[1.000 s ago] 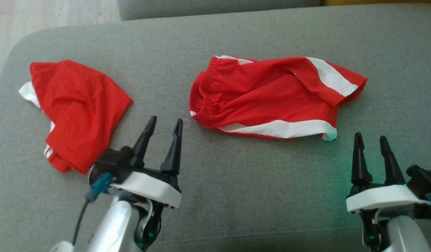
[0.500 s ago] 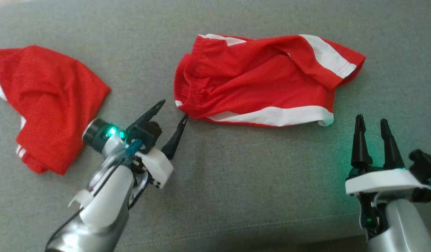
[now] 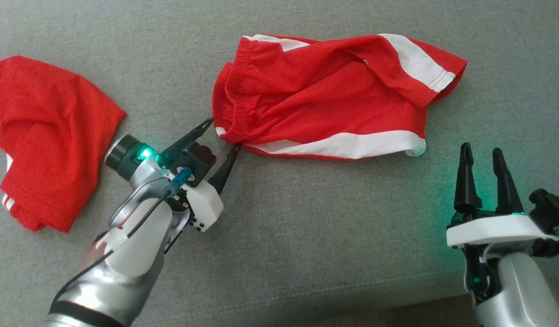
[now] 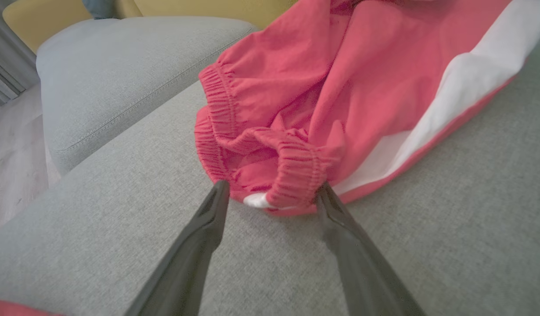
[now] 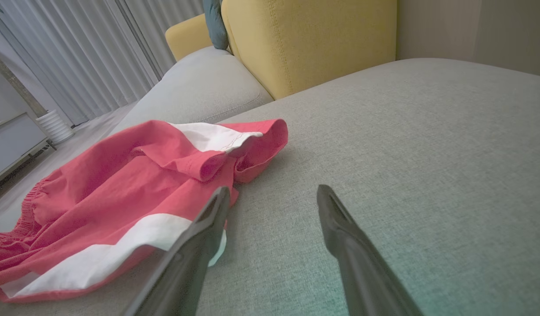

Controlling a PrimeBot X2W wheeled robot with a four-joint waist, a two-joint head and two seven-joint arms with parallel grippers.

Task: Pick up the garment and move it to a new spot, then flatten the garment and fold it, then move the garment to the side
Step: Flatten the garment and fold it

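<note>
On the grey sofa cushion [image 3: 306,227], mid-far, I saw the red shorts [image 3: 325,100] lying crumpled, waistband to the left. My left hand [image 3: 224,133] was spread wide, fingers straddling the waistband's near corner, not clamped. Right hand [image 3: 480,148] was released too, near right, apart from the shorts. A second red garment [image 3: 43,131] lay left.
</note>
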